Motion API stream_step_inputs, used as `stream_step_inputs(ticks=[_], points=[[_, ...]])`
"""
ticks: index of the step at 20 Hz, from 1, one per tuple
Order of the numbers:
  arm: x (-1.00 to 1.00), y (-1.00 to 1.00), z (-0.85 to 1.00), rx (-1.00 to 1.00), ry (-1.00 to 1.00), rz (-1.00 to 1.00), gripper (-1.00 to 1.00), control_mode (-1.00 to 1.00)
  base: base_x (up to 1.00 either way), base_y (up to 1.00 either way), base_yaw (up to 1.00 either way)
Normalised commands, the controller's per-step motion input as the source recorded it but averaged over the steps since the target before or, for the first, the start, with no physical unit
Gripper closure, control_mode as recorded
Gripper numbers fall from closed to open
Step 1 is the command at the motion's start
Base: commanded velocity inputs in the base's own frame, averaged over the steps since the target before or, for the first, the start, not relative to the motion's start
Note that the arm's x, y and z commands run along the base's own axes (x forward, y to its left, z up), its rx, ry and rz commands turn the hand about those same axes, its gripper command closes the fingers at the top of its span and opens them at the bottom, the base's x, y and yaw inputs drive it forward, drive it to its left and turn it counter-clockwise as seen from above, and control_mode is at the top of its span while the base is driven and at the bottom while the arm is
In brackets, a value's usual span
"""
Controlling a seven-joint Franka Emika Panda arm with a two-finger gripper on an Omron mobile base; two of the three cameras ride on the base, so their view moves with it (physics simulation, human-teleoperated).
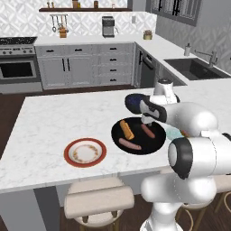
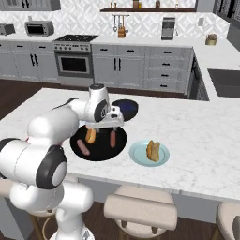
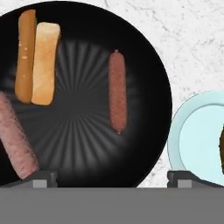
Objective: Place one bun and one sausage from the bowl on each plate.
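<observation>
White marble island [image 1: 54, 117] w/ grey kitchen cabinets behind carries black bowl [image 3: 144, 87], centre-left in hand view, holding bun [image 3: 45, 63] upper left and sausage [image 3: 117, 91] centre, both long-axis vertical in frame, while gripper [image 3: 112, 177] hovers above, released, empty.

The bowl [image 3: 144, 52] looks glossy black with radial ribbing; the counter [image 1: 54, 117] is smooth white veined marble.

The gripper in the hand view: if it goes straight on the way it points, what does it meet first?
Probably the sausage lying right of the middle of the black bowl, since the open gripper looks straight down at it; depth is unclear.
</observation>
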Motion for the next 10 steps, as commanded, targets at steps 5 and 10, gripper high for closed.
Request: stream_step_inputs(ticks=[5, 10], points=[[0.19, 0.15, -0.3, -0.04, 0.0, 0.0, -1.0, -1.0, 0.0, 0.0, 0.0], [0.46, -0.08, -0.44, -0.1, 0.0, 0.0, -1.0, -1.0, 0.0, 0.0, 0.0]])
